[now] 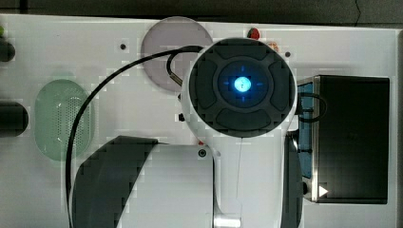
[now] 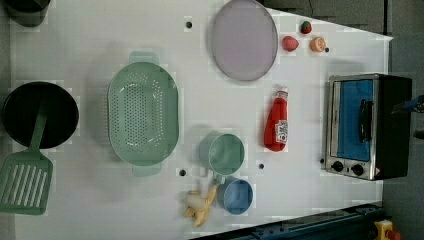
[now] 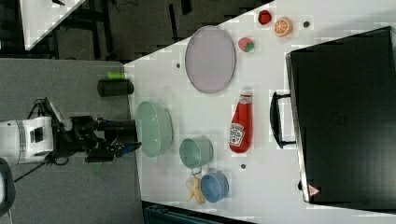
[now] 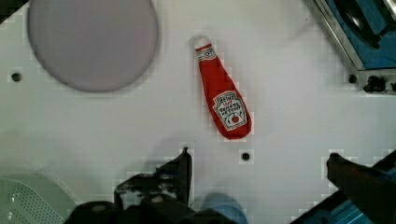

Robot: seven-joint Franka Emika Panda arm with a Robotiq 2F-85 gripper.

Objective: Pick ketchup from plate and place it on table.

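Ketchup point(image 2: 276, 123) lying flat on the white table point(image 2: 90, 30), red with a white cap and a white label. Off the plate point(image 2: 243, 40) now, a little way from its rim, cap end pointing toward the plate. Plate bare, pale lilac and round. In the left view, ketchup between the small toaster oven point(image 2: 367, 126) on the left view's right and the green cup point(image 2: 223, 154) on the left view's left. Not touching either one.

Gripper point(image 4: 258, 170) spread wide apart, nothing between its two fingers. In the wrist view, one dark finger point(image 4: 180, 172) and the other dark finger point(image 4: 355, 175) up above the table, ketchup lying free past the fingertips.

Big green colander point(image 2: 143, 113) well apart from the ketchup. Blue bowl point(image 2: 236, 196) and a banana point(image 2: 200, 205) near the green cup.
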